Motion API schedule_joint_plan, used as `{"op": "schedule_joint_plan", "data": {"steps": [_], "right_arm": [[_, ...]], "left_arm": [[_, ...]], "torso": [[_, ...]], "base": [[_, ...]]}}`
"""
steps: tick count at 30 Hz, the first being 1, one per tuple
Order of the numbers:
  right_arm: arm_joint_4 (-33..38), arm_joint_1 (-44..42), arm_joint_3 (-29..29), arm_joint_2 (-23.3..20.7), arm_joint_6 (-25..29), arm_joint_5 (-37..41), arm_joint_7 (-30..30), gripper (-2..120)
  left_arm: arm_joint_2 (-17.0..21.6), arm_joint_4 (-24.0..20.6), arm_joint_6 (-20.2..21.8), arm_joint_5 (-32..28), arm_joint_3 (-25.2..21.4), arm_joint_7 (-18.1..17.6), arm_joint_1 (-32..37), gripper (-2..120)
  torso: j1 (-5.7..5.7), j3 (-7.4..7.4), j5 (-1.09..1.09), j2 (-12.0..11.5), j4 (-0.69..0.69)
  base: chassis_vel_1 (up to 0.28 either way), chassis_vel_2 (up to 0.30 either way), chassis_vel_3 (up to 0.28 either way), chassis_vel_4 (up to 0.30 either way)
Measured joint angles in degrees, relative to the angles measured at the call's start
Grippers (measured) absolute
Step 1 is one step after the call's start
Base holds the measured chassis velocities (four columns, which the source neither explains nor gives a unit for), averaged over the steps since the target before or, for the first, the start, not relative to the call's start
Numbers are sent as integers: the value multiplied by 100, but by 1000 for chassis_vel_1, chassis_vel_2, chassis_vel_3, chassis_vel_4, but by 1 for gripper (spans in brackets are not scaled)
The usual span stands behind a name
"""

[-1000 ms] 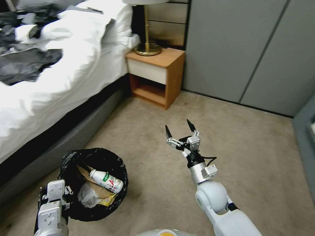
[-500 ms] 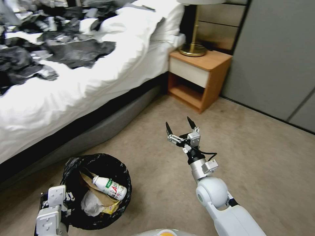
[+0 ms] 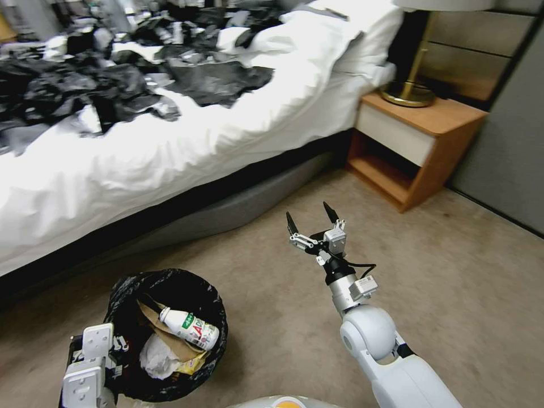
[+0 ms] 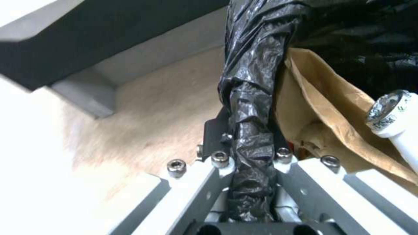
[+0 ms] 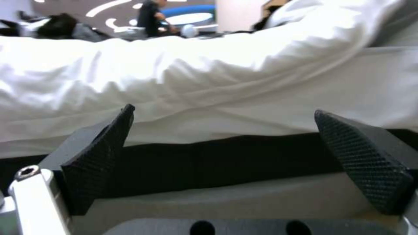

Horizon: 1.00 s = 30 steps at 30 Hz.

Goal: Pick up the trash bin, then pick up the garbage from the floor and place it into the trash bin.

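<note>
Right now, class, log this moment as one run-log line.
left gripper: shut on black-bagged round white trash bin rim | right gripper: open, empty, above carpet | bin holds: white plastic bottle, brown paper bag

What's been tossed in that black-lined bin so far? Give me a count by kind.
In the trash bin, as far as shows from above:
Plastic bottle: 1
Brown paper bag: 1
White crumpled paper: 1
Yellow wrapper: 1
Total: 4 visible; anything buried underneath is hidden.

1 trash bin (image 3: 165,334), 1 bottle (image 3: 190,328).
</note>
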Motion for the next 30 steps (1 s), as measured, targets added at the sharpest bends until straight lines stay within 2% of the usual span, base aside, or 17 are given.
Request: {"op": "schedule_joint_plan", "data": {"steps": [30], "right_arm": [[159,-109,19,-40,-25,-45,-90,100]], "left_arm": [[0,-56,90,-78,23,-37,-43,1]], "torso": [[0,0,0,0,0]], "base": [[124,126,128,126]]}}
